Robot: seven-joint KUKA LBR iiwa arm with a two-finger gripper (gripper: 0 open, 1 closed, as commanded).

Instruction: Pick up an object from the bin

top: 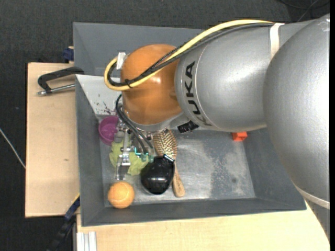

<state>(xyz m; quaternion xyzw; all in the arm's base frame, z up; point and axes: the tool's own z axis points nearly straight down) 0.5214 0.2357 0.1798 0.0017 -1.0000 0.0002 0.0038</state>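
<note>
My gripper [124,163] reaches down at the bin's left side, its metal fingers over a yellow-green soft thing [135,163] on the floor. A purple cup [108,128] lies just behind it, toward the bin's left wall. An orange ball [121,194] rests in the front left corner, just in front of the fingers. To the right lie a shiny black rounded object [157,177] and a wooden-handled brush [167,149] with pale bristles.
A small orange-red piece [239,136] sits further right on the bin floor. A white sheet [98,94] with dark marks leans at the back left wall. The arm and its orange cover hang over the bin's back half.
</note>
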